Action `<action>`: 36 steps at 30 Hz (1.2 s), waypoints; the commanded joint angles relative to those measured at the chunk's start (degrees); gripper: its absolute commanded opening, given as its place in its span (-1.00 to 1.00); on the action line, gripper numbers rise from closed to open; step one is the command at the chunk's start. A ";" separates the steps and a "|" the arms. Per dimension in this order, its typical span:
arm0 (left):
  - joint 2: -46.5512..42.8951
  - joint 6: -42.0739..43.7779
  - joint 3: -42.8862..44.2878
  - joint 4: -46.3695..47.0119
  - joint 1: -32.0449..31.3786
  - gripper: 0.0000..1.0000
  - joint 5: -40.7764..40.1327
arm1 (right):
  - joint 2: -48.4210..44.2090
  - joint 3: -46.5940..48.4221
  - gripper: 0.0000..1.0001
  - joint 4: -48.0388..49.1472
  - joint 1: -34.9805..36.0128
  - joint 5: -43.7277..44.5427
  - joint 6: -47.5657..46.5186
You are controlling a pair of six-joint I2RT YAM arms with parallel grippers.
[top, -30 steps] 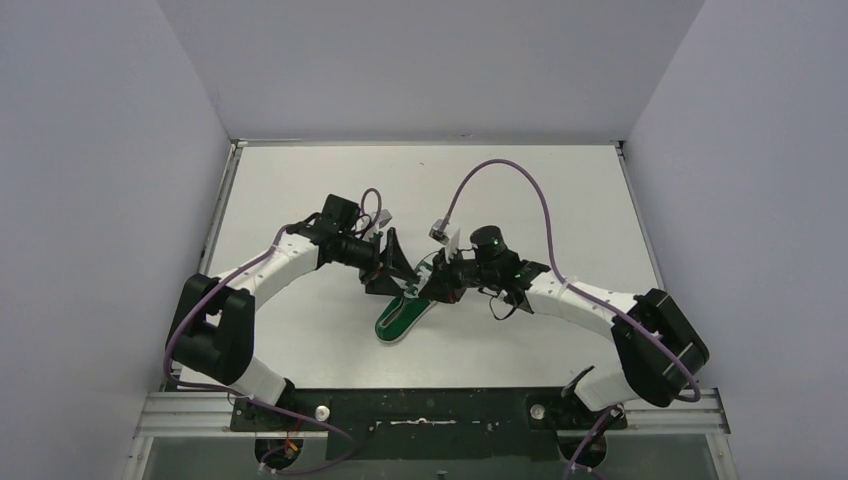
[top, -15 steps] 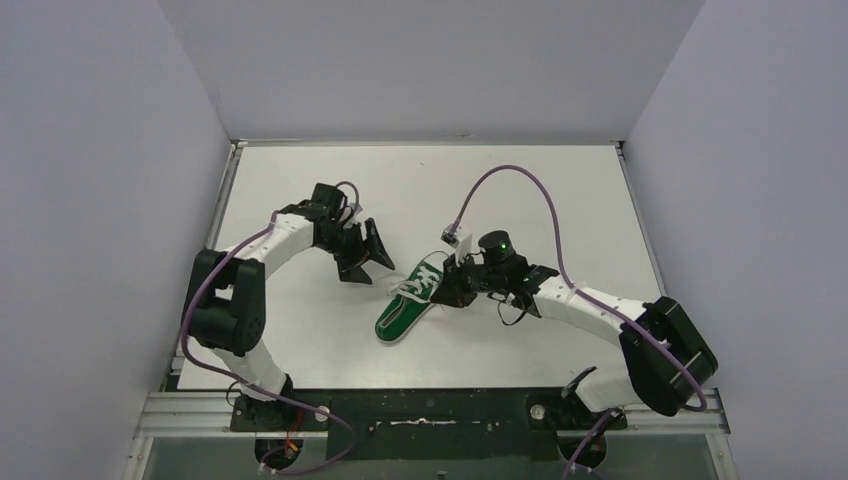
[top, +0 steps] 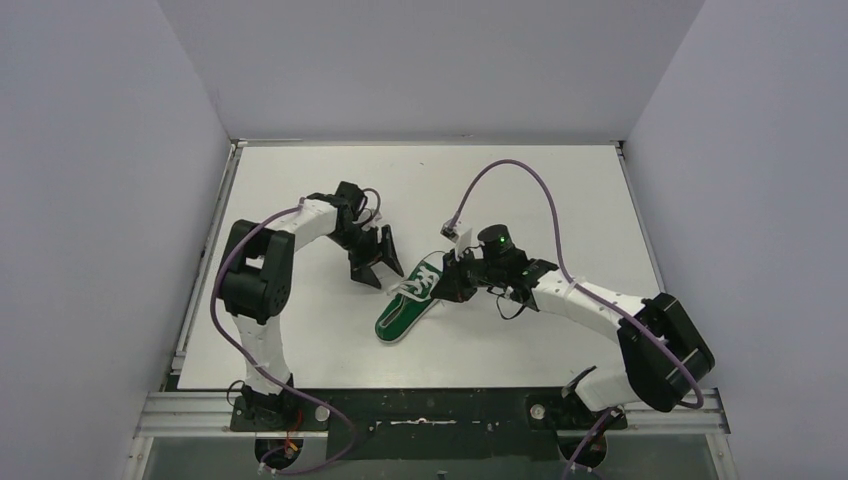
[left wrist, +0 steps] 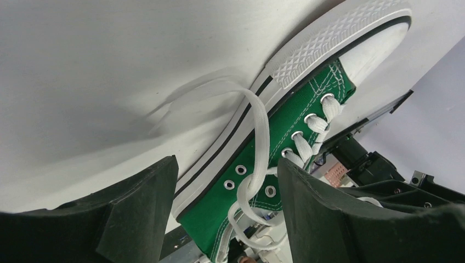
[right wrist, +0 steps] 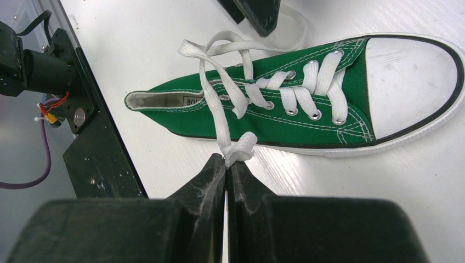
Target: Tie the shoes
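Backing off noted: left gripper [top: 378,264], against the sneaker [top: 405,303] a second ago, now sits just left of it, fingers spread, holding nothing. Right gripper [right wrist: 226,162] unchanged, pressed together on a fold of white lace [right wrist: 241,144] at the sneaker's right side. Sneaker lies mid-table [top: 300,330], toe far-right. Judgement: left strand released, no bow formed yet, re-grasp likely needed.

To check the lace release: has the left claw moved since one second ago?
Yes. The left claw has backed away to the left of the green sneaker, which lies where it was on the table.
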 commanded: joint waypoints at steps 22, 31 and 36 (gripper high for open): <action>-11.65 -7.87 -10.63 8.99 -2.09 -1.00 3.05 | -7.43 -0.06 -1.00 -8.95 -5.60 5.56 -0.45; -15.01 -20.58 -16.58 21.43 -12.05 -0.80 0.80 | -6.89 1.32 -1.00 -11.96 -7.85 2.46 -3.28; -20.52 -16.26 -16.40 16.47 -8.34 -0.74 -4.33 | -6.87 2.16 -1.00 -13.57 -8.23 0.83 -4.80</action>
